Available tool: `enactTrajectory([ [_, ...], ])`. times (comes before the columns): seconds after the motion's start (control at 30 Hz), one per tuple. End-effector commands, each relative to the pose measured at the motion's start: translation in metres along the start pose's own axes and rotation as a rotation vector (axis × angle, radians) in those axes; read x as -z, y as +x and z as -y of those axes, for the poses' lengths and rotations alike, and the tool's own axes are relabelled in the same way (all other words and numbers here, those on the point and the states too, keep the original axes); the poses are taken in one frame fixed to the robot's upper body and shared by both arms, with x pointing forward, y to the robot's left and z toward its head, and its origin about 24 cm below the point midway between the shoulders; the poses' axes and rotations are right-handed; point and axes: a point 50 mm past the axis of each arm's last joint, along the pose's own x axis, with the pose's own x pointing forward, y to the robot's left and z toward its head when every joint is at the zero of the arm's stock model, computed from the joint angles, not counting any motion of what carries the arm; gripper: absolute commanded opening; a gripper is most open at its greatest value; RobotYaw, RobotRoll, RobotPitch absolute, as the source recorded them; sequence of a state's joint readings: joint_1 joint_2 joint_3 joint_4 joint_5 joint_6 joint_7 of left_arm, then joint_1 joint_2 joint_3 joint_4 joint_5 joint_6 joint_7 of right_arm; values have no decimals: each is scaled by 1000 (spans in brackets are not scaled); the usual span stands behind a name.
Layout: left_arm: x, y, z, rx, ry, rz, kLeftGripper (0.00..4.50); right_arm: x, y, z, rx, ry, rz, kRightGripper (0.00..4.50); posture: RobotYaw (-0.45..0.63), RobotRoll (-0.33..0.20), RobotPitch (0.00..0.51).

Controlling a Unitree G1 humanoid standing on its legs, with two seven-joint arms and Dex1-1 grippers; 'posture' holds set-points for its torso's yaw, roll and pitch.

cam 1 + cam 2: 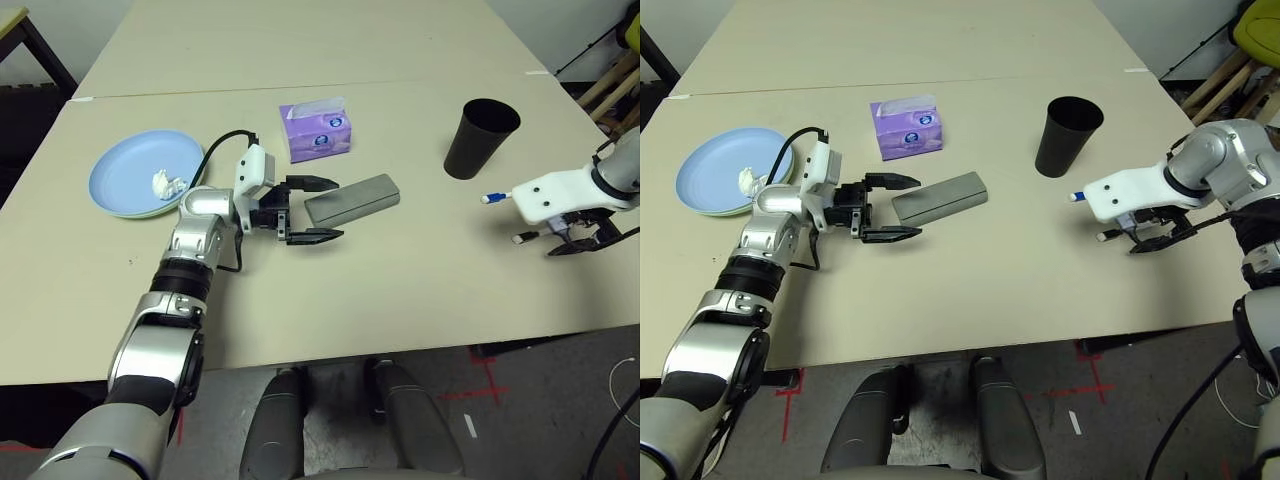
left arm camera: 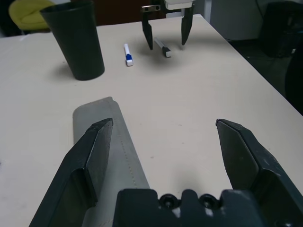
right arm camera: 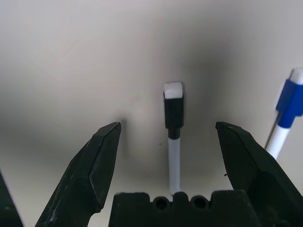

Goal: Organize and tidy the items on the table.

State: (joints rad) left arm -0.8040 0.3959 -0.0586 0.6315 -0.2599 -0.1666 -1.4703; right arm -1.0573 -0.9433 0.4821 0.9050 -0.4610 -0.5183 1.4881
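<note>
Looking down from the head camera, the table (image 1: 400, 300) holds a light blue plate (image 1: 130, 170) at the robot's far left, with a crumpled tissue (image 1: 166, 184) on it and a pale green rim showing beneath. A purple tissue box (image 1: 316, 130) sits near the middle, a grey glasses case (image 1: 352, 199) just in front of it, and a black cup (image 1: 478, 138) stands upright further right. The left claw (image 1: 312, 208) lies level with fingers spread wide, holding nothing, one finger beside the case's near end. The right claw (image 1: 1155, 232) points down near a blue-capped pen (image 1: 492, 197).

From the left wrist, the case (image 2: 109, 142) runs alongside one finger (image 2: 90, 161); the cup (image 2: 78, 40) and pen (image 2: 128, 53) lie beyond.

From the right wrist, the wide-open fingers (image 3: 92, 170) straddle a white and black pen (image 3: 173, 132), empty; the blue-capped pen (image 3: 286, 118) lies beside.
</note>
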Motion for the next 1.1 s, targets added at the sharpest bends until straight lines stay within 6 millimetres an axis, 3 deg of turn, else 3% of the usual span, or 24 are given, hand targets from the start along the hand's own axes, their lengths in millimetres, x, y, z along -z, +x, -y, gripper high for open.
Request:
enactTrajectory([
  [0.03, 3, 1, 5, 22, -12, -11, 4427, -1, 1, 2, -7, -24, -18, 4500, 44, 0, 246],
  [0.63, 5, 0, 9, 1, -15, -11, 4427, -15, -1, 12, -8, -129, -20, 4500, 60, 0, 251],
  [1.1, 4, -1, 8, -5, -12, -14, 4427, -6, 4, -2, -64, -118, -62, 4500, 58, 0, 255],
])
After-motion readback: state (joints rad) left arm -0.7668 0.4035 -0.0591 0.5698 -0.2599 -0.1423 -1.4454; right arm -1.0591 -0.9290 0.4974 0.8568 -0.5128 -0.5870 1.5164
